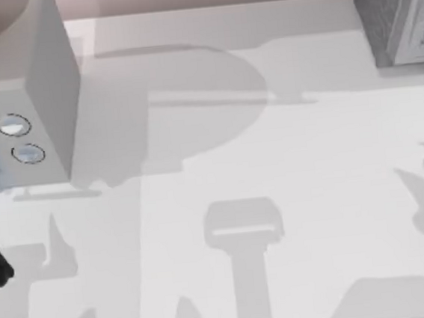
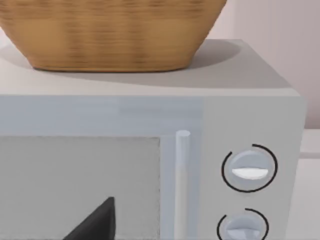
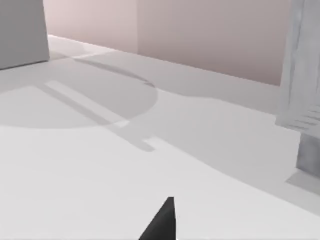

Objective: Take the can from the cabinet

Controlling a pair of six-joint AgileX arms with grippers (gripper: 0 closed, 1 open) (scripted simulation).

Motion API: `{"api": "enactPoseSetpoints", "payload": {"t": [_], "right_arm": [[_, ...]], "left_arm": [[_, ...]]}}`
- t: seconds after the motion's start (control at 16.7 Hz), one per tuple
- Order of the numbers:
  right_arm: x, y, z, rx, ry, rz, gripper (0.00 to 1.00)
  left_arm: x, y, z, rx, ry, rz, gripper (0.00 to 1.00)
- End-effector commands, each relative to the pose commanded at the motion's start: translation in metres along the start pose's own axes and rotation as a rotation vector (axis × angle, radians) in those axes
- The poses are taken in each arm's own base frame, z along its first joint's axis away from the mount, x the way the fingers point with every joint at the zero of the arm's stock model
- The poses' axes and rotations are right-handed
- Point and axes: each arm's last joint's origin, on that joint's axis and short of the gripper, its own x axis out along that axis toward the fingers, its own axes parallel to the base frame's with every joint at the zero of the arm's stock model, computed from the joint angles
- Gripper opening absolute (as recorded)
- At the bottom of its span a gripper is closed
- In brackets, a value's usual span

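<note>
you have the microwave [image 1: 19, 110] at the table's [image 1: 291, 196] far left corner, cabinet [image 1: 401, 13] far right; neither end effector's grip state can be told.

The white tabletop [image 1: 273, 168] carries a grey microwave [image 1: 33, 93] at its far left corner. Well apart from the microwave, at the far right corner, stands a grey cabinet [image 1: 397, 9]. A wicker basket [image 2: 110, 30] sits on top of the microwave.
</note>
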Motion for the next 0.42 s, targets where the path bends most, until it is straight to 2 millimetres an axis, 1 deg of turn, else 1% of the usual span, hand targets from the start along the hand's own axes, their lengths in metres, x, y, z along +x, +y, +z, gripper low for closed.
{"api": "enactPoseSetpoints", "payload": {"t": [0.06, 0.12, 0.42], "right_arm": [[0.0000, 0.0000, 0.0000, 0.000, 0.000, 0.000, 0.98], [0.0000, 0.0000, 0.0000, 0.000, 0.000, 0.000, 1.00], [0.0000, 0.0000, 0.0000, 0.000, 0.000, 0.000, 1.00]], "left_arm": [[0.0000, 0.0000, 0.0000, 0.000, 0.000, 0.000, 1.00], [0.0000, 0.0000, 0.0000, 0.000, 0.000, 0.000, 1.00], [0.0000, 0.0000, 0.0000, 0.000, 0.000, 0.000, 1.00]]}}
